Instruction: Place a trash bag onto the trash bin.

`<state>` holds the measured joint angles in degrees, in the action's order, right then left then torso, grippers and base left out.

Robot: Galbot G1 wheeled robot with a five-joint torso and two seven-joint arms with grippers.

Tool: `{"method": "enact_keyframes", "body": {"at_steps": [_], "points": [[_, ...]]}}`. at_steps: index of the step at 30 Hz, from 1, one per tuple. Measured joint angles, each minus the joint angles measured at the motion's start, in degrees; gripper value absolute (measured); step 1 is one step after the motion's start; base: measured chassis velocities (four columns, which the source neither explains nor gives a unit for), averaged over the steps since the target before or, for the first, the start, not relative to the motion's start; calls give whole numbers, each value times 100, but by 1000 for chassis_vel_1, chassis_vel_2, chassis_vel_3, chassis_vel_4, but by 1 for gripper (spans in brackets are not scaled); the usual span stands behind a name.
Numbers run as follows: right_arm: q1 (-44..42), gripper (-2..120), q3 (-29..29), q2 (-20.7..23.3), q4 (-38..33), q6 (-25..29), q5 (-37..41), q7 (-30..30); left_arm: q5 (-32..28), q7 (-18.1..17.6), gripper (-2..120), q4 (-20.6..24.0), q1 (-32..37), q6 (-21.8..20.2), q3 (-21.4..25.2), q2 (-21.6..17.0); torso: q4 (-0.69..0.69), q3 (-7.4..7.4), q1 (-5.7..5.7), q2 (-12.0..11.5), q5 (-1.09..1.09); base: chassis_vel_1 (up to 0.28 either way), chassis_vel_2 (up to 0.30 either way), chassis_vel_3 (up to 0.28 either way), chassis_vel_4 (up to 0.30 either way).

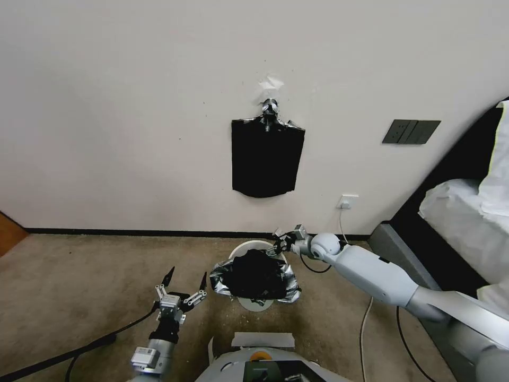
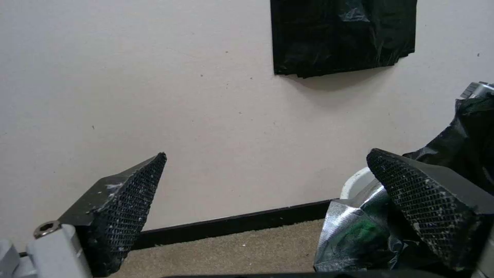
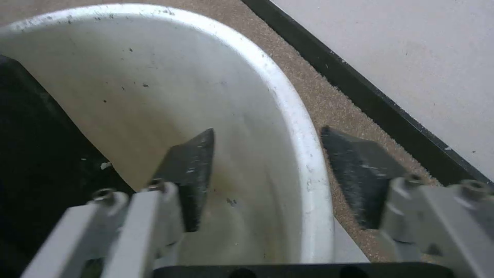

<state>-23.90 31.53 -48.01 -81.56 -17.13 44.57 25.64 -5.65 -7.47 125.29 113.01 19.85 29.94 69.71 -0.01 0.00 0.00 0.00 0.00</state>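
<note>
Judging it roughly half done: crinkled glossy black plastic trash bag (image 1: 255, 276) drapes the near side of the round cream-white plastic trash bin (image 1: 253, 245), far rim still bare, my right claw (image 1: 279, 244) partly open straddling that rim empty, left claw (image 1: 183, 285) open, empty, beside the bin.

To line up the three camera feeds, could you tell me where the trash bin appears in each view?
Head view: the trash bin is at centre, on the carpet, under the trash bag.
Left wrist view: a sliver of rim by the far finger.
Right wrist view: its rim sits between the open fingers.
Shared landmark: the black baseboard.
</note>
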Motion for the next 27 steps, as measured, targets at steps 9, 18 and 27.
{"method": "enact_keyframes", "body": {"at_steps": [9, 18, 27], "points": [[45, 23, 84, -24, 231, 89, -20, 70, -7, -13, 100, 0, 14, -1, -14, -3, 0, 0, 0, 0, 0, 0, 0, 0, 0], [6, 6, 96, 62, 78, 106, 94, -20, -41, -23, 100, -3, -36, -11, -44, -20, 1, 0, 0, 0, 1, 0, 0, 0, 0], [-539, 5, -463, 552, -1034, -367, 785, -1194, -187, -27, 100, 16, -151, -109, -54, -60, 0, 0, 0, 0, 0, 0, 0, 0, 0]]}}
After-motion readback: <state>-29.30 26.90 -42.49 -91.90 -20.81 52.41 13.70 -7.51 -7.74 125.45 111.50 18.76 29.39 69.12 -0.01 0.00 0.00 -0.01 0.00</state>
